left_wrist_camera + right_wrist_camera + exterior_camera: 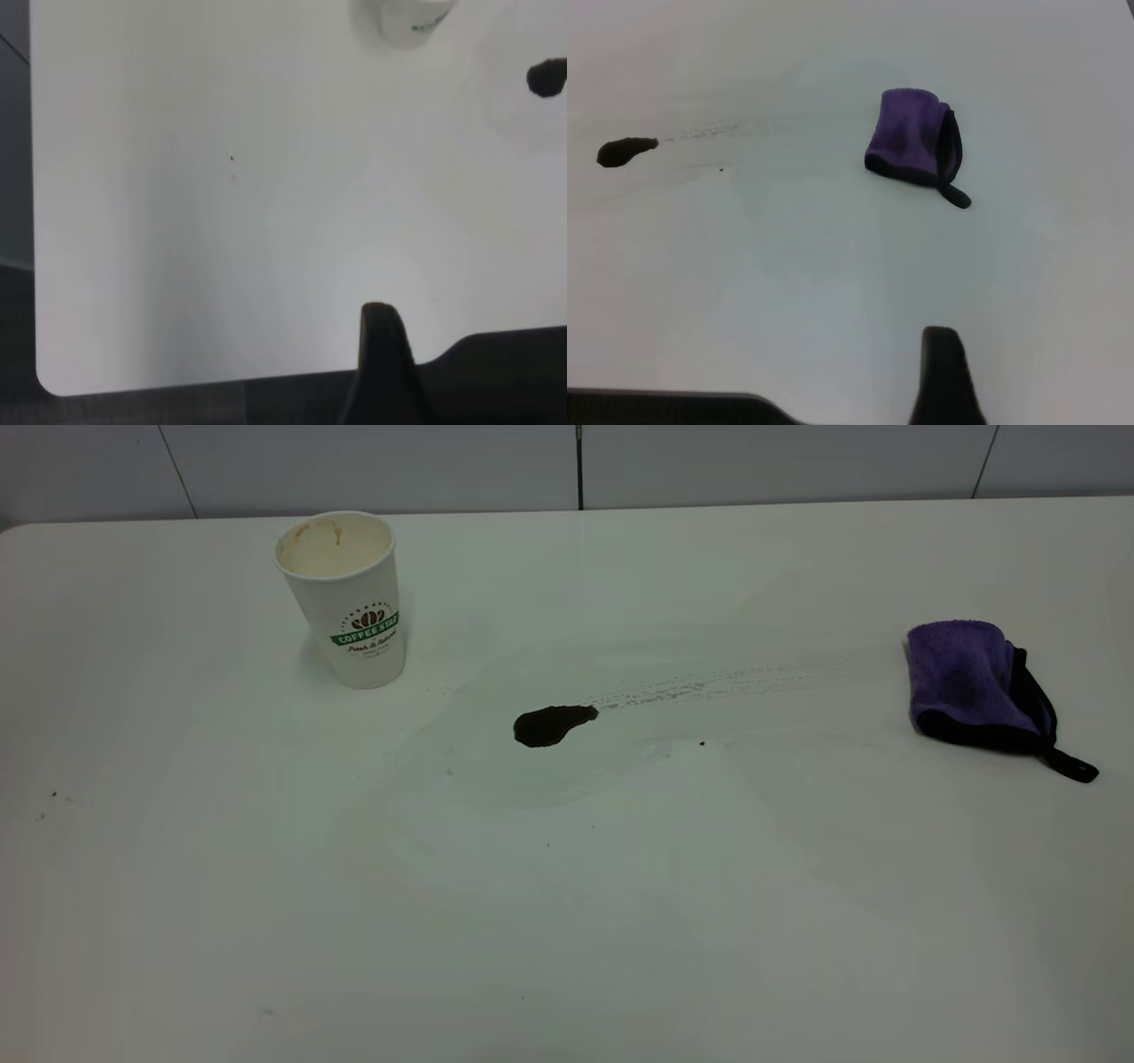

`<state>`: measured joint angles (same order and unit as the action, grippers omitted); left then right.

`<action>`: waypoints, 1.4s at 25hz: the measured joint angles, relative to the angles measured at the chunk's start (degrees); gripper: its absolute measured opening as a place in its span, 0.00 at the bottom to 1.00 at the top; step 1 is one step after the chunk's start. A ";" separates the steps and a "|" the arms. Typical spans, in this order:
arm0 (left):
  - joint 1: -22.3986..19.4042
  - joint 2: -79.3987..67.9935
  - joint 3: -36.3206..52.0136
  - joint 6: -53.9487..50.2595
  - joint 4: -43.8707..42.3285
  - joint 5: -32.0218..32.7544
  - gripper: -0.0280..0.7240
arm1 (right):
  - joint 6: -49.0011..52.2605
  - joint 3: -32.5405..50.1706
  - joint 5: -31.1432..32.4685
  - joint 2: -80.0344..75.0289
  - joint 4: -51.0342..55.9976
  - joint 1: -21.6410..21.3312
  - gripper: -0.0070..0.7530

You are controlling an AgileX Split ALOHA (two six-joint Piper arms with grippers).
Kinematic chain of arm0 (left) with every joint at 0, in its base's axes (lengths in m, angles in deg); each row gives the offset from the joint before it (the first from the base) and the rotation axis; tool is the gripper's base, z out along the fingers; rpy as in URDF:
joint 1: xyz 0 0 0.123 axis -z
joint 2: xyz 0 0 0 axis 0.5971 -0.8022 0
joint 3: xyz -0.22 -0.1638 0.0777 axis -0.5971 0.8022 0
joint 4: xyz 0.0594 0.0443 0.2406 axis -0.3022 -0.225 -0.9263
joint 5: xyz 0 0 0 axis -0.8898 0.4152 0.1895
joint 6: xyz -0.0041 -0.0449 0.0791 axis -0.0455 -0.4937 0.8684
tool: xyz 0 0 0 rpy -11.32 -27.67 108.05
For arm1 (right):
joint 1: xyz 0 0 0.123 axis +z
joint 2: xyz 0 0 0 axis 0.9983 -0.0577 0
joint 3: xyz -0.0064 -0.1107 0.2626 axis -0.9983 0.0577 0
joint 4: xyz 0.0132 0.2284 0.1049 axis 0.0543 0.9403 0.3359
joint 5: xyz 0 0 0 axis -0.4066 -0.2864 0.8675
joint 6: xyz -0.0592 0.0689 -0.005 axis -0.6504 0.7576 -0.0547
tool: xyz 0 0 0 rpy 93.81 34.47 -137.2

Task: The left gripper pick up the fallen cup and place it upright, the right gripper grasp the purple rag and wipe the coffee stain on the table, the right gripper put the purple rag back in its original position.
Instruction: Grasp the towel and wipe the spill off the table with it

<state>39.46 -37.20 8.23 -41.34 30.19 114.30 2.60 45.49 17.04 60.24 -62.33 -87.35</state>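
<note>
Right wrist view shows one finger of my right gripper (pixel 946 376) nearest; whether it is spread or closed, I cannot tell. Farther off lies the purple rag (pixel 912 146), folded, fluffy, black-edged. Grabbing its loose strap alone could let it dangle, smearing the coffee stain (pixel 625 151).

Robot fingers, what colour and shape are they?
Little shows. The left gripper appears in the left wrist view as one black, rounded-tipped finger beside the table's edge. The right gripper looks alike: one black, blunt finger. No cables or markings are visible.
</note>
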 joint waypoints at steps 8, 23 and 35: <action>0.00 19.88 11.40 0.00 2.82 0.00 0.75 | 0.00 0.00 0.00 0.00 0.00 0.00 0.75; -1.42 46.26 30.43 0.02 1.65 -0.34 0.75 | 0.00 0.00 0.00 0.00 0.00 0.00 0.75; -1.59 46.40 34.61 0.06 0.50 -2.61 0.75 | 0.00 0.00 0.00 0.00 0.00 0.00 0.75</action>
<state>37.87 9.20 42.84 -41.28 30.69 111.69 2.60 45.49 17.04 60.24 -62.33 -87.35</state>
